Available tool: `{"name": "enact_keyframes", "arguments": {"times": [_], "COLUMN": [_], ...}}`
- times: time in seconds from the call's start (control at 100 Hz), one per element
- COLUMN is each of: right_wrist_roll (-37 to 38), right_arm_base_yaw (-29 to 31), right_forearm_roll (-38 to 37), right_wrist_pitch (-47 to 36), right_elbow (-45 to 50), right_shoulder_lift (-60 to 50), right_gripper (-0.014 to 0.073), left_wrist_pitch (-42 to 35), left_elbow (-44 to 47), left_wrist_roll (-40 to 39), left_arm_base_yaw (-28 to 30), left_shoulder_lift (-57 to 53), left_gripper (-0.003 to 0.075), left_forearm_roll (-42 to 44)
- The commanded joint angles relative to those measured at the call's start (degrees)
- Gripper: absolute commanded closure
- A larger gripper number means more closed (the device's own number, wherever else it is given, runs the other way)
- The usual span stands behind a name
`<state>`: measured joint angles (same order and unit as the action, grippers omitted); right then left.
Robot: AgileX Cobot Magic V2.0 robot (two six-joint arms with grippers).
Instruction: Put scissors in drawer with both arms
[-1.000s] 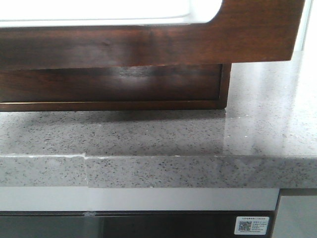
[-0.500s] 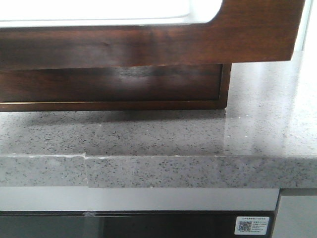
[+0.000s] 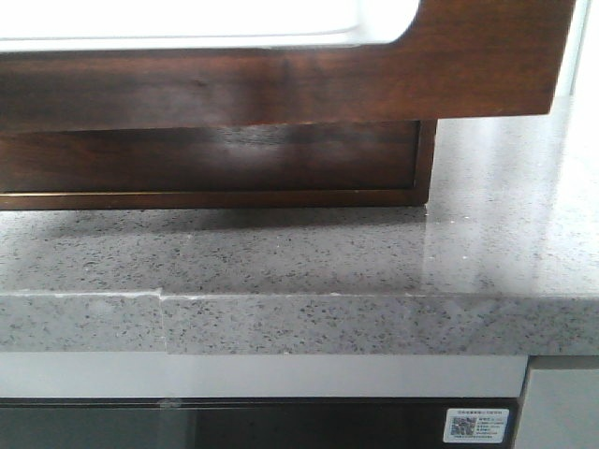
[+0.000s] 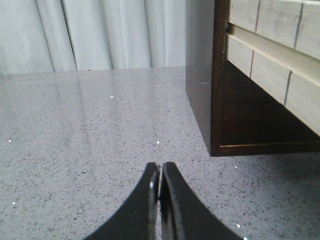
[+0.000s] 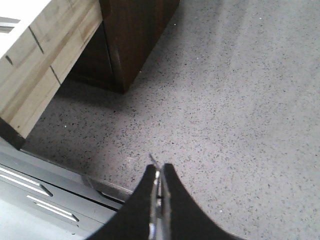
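Left claw [image 4: 160,180]: pressed together, nothing pinched; poised above bare speckled counter [image 4: 90,140], near the dark cabinet corner [image 4: 215,145].
Right claw [image 5: 159,181]: tips pressed together, nothing between them; poised over the counter near its front edge, white lower fronts [image 5: 35,195] visible past that edge.
Counter edge [image 3: 299,323]: nearest feature in the front view; a seam or chip shows at left of centre.
Drawer [image 3: 281,84]: pulled out, overhanging the counter; dark glossy front with white showing through the round-cornered cut-out; pale wood side [image 5: 45,60] visible from the right wrist.
Cabinet carcass [image 3: 215,168]: behind and below the drawer front, standing on the counter.
Curtain [image 4: 100,35]: farthest, behind the counter in the left wrist view.
Scissors: not visible in any view; position cannot be told.
Risk, probable: with both claws empty and the drawer standing open, either arm rising could strike the overhanging front or its underside.
Risk, probable: scissors possibly already inside; a renewed search or grasp would waste motion.
Change from earlier frames: none discernible in the front view; drawer front, carcass and counter in the same places.
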<state>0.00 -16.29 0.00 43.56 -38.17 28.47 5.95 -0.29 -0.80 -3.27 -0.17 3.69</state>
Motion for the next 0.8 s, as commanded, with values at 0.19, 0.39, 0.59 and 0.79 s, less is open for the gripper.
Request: {"name": "enact_keyframes", "arguments": {"times": [0.19, 0.39, 0.59, 0.79], "right_wrist_roll": [0.0, 0.0, 0.0, 0.0], "right_arm_base_yaw": [0.3, 0.3, 0.3, 6.7], "right_forearm_roll": [-0.5, -0.5, -1.7, -3.0], "right_wrist_pitch": [-3.7, -3.7, -4.6, -20.6], "right_elbow": [-1.4, -1.4, -1.0, 10.2], "right_shoulder_lift": [0.2, 0.2, -0.2, -10.9], "right_gripper": [0.0662, 0.0662, 0.0662, 0.0662], "left_wrist_pitch": [-5.2, -5.2, -5.2, -5.2], "left_elbow": [2.1, 2.1, 2.1, 2.1], "left_wrist_roll": [-0.8, -0.8, -0.8, -0.8], "left_arm_base_yaw": [-0.5, -0.5, -0.5, -0.5], "left_shoulder_lift": [-1.8, -1.8, -1.8, -1.8], "left_gripper": [0.0741, 0.0741, 0.0741, 0.0741], "left_forearm_roll": [-0.1, -0.1, -0.1, -0.1]}}
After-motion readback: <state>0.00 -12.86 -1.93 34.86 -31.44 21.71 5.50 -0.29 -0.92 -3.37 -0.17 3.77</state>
